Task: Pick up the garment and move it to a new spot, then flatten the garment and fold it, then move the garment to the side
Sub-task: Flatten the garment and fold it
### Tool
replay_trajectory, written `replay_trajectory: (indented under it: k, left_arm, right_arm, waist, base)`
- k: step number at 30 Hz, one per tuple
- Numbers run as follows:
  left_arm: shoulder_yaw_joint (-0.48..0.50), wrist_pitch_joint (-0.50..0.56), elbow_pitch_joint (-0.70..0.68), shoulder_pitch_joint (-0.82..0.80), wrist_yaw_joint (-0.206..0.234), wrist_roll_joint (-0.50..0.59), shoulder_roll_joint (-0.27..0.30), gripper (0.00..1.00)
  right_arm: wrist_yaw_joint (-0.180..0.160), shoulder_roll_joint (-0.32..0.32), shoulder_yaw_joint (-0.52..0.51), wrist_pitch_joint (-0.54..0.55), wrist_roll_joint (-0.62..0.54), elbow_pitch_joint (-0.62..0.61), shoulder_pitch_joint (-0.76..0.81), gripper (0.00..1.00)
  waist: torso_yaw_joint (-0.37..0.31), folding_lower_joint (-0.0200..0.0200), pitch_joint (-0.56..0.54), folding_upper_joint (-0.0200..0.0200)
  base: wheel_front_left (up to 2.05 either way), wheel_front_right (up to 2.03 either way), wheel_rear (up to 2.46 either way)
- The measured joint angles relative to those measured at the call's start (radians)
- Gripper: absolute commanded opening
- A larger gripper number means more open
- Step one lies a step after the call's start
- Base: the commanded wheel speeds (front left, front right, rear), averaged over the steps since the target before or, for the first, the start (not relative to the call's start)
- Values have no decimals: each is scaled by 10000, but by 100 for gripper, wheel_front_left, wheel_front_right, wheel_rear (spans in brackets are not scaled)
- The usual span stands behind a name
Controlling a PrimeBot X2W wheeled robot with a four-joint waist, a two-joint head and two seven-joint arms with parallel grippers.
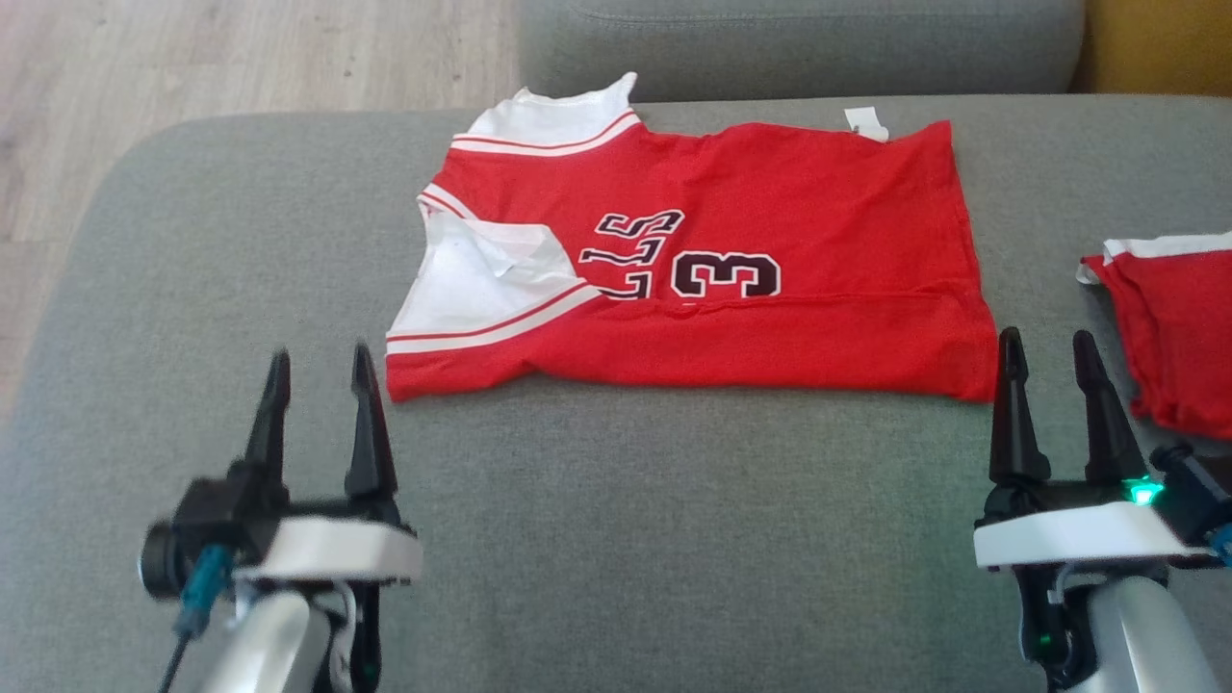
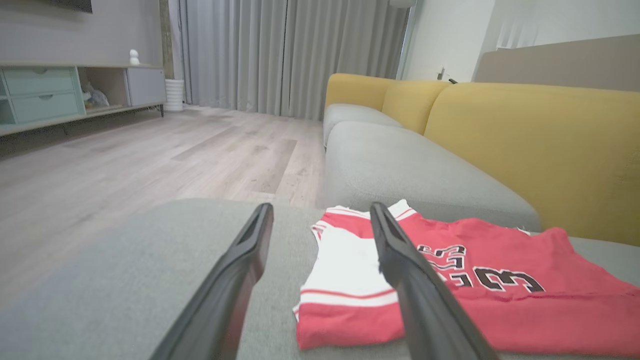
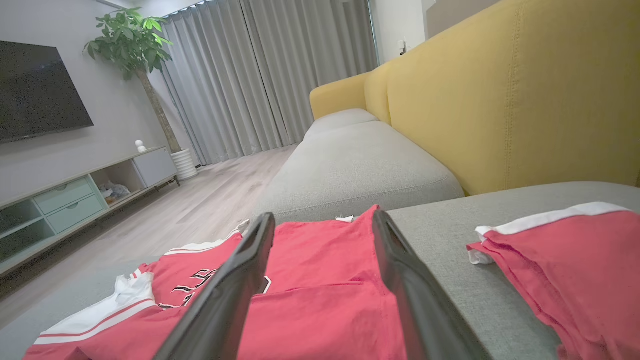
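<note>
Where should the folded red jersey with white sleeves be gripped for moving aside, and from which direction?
Probably grip the red jersey by its two near corners, left tool on the white-striped one, right tool on the plain one, coming low from the robot's side. Its near edge lies straight across the grey cushion, and both open tools stand short of it.

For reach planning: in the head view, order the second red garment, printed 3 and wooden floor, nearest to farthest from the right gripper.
1. second red garment, just right of the right gripper.
2. printed 3, centre.
3. wooden floor, far left.
</note>
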Motion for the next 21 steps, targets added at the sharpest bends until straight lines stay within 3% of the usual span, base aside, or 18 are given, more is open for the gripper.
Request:
replay_trajectory:
  k: [7,13,21]
  left_arm:
    - [635,-2,591,198,-825,541,-464,100]
    - [637,408,2347,-835,-1267,416,-520,100]
    - [773,1047,4389,-2191,-1383,234,-516,100]
  right_arm:
    - [0,100,56,0,-148,-384,-33,100]
    - [0,132,249,-12,-174,-612,-497,100]
    - [0,136,374,-27,-209,-606,-643,100]
  waist:
    - [-217,2,361,0]
    - [-441,4,984,0]
    - [-876,5,1759,0]
  base:
    - [0,0,0]
    - [0,0,0]
    - [0,0,0]
